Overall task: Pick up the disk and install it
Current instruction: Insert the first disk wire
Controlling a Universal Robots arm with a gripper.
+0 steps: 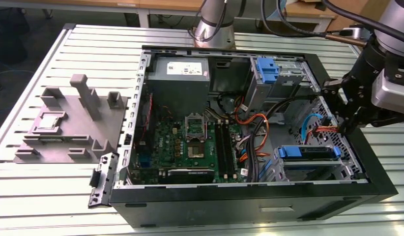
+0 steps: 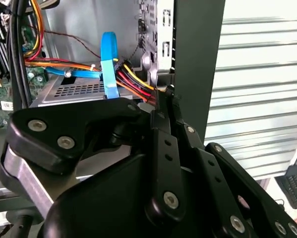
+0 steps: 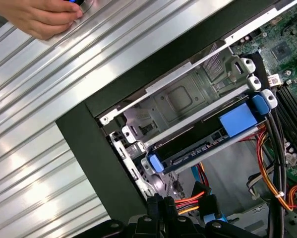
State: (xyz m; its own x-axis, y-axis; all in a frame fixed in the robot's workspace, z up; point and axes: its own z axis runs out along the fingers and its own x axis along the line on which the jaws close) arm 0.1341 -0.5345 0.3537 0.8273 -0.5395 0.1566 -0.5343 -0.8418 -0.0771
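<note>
The gripper [image 1: 338,129], fingers closed on a cable, is hovering at the computer case's [image 1: 379,169] side wall. Just beyond it, the disk [image 3: 207,141] is sitting in the case's drive bay [image 3: 178,99]. Farther off, a hand [image 3: 39,17] is resting on the worktop [image 3: 34,99].

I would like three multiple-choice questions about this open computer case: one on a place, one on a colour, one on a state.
1. Where is the gripper in the exterior view?
A. over the grey fixture
B. at the case's side on the exterior view's right
C. above the power supply

2. What colour is the carrier on the disk?
A. blue
B. red
C. green

3. How does the disk lie?
A. on the slatted table
B. in the gripper
C. seated in its bay

Answers: 1 B, it hangs by that wall. 2 A, blue tabs show in the first wrist view. 3 C, it sits inside the metal cage.
</note>
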